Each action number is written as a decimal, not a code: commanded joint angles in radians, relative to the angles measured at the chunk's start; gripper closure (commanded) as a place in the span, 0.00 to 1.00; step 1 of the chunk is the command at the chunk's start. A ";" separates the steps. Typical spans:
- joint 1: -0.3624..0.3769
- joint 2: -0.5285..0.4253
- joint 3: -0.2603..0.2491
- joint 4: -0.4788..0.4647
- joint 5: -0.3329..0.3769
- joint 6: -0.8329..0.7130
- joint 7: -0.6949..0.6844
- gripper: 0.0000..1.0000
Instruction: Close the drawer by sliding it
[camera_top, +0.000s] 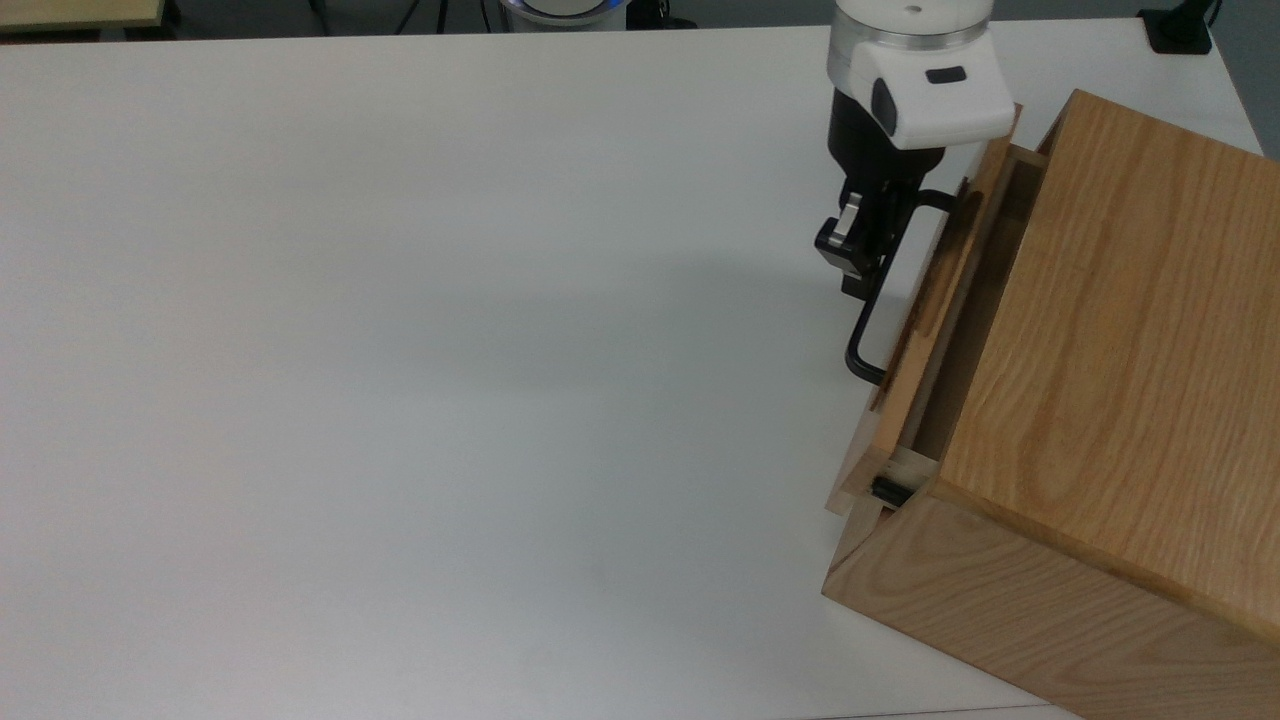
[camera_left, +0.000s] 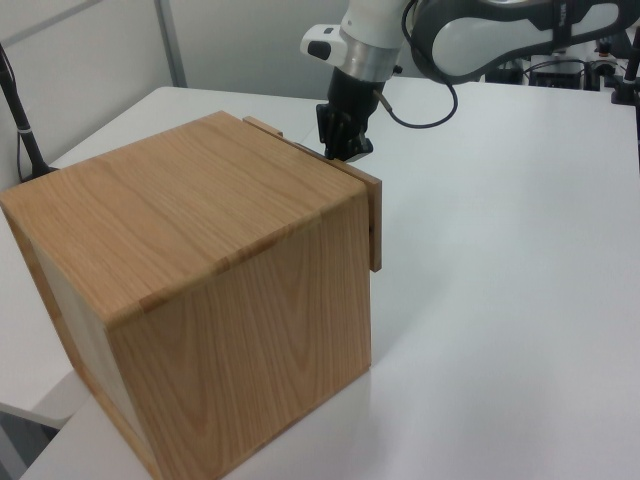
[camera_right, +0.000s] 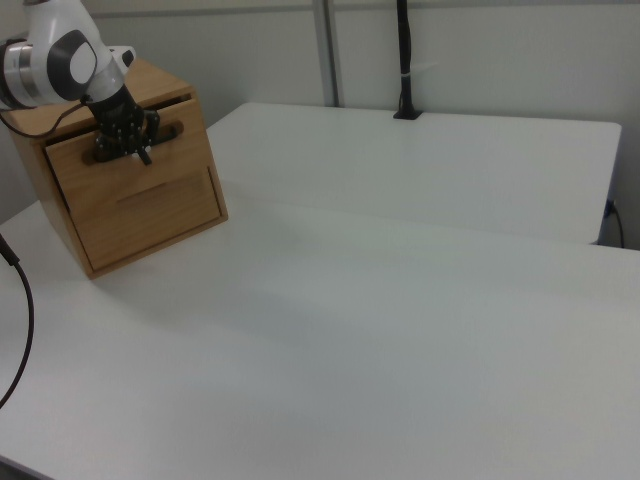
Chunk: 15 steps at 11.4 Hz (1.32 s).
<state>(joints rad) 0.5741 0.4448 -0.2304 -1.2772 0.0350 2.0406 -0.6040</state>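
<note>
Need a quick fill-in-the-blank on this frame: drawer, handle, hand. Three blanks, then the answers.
1. The drawer is almost fully ____.
2. The hand is at the drawer's black ____.
3. The drawer slides into a ____ cabinet.
4. The cabinet stands on a ____ table.

Answers: closed; handle; wooden; white

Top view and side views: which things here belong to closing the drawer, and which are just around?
Part of the job:
- drawer, almost pushed in
- its black bar handle
- hand at the handle
- oak cabinet that the drawer slides into

Just around:
- white table
- black pole at the table's far edge in the right view
</note>
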 joint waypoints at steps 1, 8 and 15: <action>0.041 0.055 -0.012 0.018 0.022 0.058 0.058 1.00; 0.047 0.055 -0.006 -0.002 0.031 0.136 0.107 1.00; -0.363 -0.342 0.173 -0.171 0.026 -0.428 0.197 0.65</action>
<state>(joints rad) 0.3360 0.2644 -0.1121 -1.3110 0.0596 1.7357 -0.4768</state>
